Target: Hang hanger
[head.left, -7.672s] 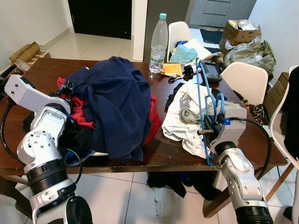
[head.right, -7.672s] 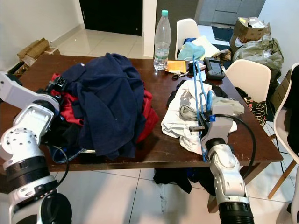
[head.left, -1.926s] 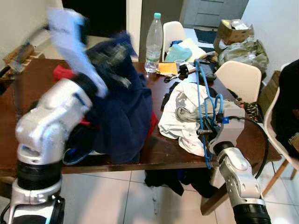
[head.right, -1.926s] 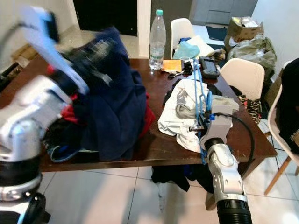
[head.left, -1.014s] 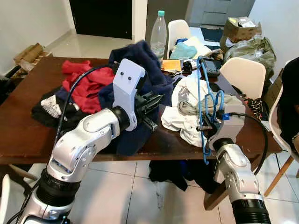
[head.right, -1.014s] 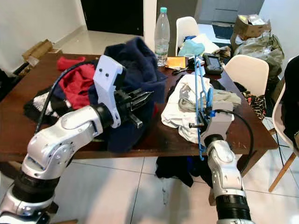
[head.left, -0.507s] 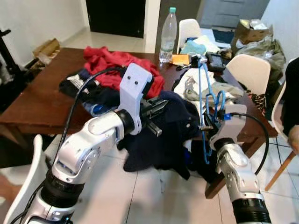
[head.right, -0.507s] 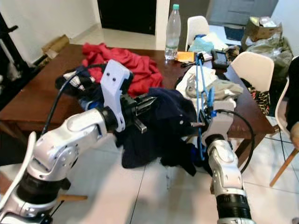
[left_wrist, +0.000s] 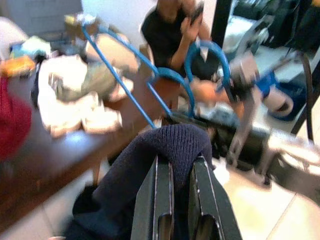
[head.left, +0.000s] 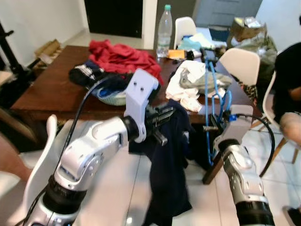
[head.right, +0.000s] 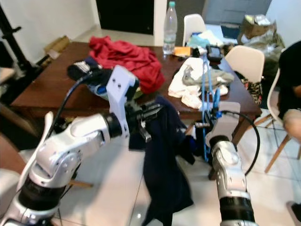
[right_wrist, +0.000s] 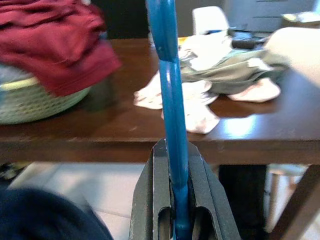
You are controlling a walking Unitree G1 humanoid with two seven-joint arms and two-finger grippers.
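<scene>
Two grips: my left gripper (left_wrist: 175, 200) pinches the navy garment (head.left: 167, 179); my right gripper (right_wrist: 172, 200) clamps the blue hanger (head.left: 210, 89).

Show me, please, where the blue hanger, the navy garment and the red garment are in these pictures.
blue hanger (head.left: 208, 89): left eye view, on its long straight bar above the right gripper.
navy garment (head.left: 168, 174): left eye view, on the cloth hanging down from the left gripper.
red garment (head.right: 127, 55): right eye view, on the middle of the heap on the table.

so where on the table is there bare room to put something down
Bare wood on the table's left near part, left of the basket and dark clothes. The middle and right are crowded: red clothes, white clothes, bottle.
</scene>
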